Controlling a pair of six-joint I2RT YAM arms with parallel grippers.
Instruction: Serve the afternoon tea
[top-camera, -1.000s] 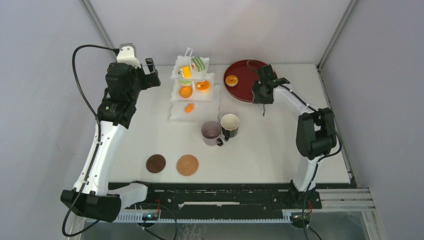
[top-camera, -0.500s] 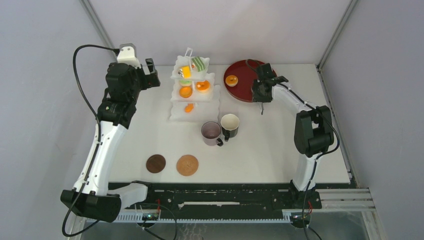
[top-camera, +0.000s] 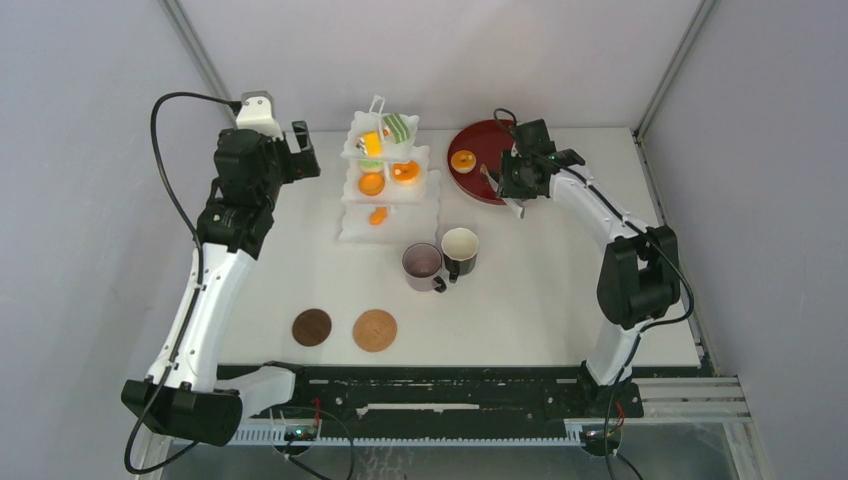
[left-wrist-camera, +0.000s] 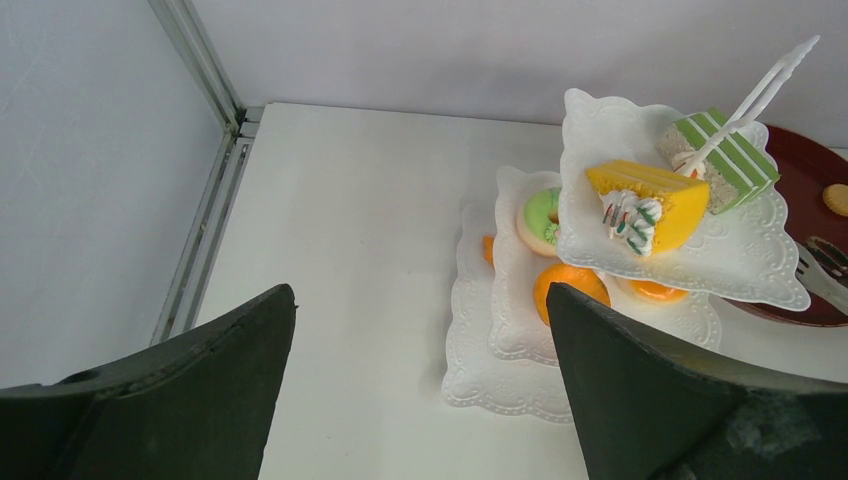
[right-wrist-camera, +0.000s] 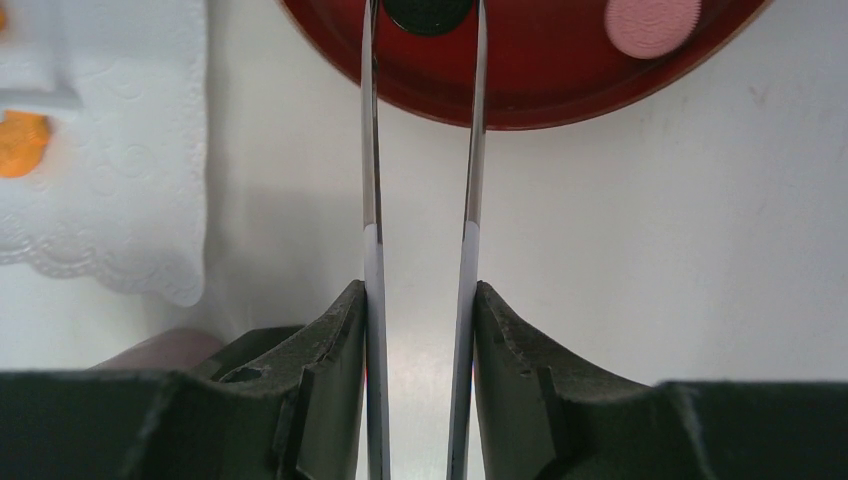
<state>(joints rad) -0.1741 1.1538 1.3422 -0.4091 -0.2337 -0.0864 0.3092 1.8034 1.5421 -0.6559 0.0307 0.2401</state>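
Tea stand (top-camera: 385, 180): white, three tiers, far middle of the table (top-camera: 560, 300). Yellow and green cake slices sit on the top tier, with orange and green pieces on the tiers below.
Mugs: mauve mug (top-camera: 422, 263) and black mug (top-camera: 460, 246) stand just beside each other, nearer than the stand. Neither is on a coaster.
Coasters (top-camera: 311, 327): two, bare, by the near edge, well apart from the mugs.
Step in hand (judgement): moving sweets from the red tray (top-camera: 480, 135) to the stand.
Right gripper (right-wrist-camera: 420, 295): clamped on the tongs (right-wrist-camera: 368, 150), one finger pressing each blade from outside. The blades run parallel with a narrow gap between them.
Tong tips: either side of a dark round piece (right-wrist-camera: 428, 10) on the tray. The frame edge cuts them off, so I cannot tell whether it is pinched.
Also on tray: orange pastry (top-camera: 462, 160) and a pink round piece (right-wrist-camera: 652, 20).
Left gripper (left-wrist-camera: 420, 300): jaws spread wide, empty, hanging left of the stand and touching nothing.
Next move (judgement): let the blades open again, stay at the tray, bring the tongs over the orange pastry. A thin disc may slip.
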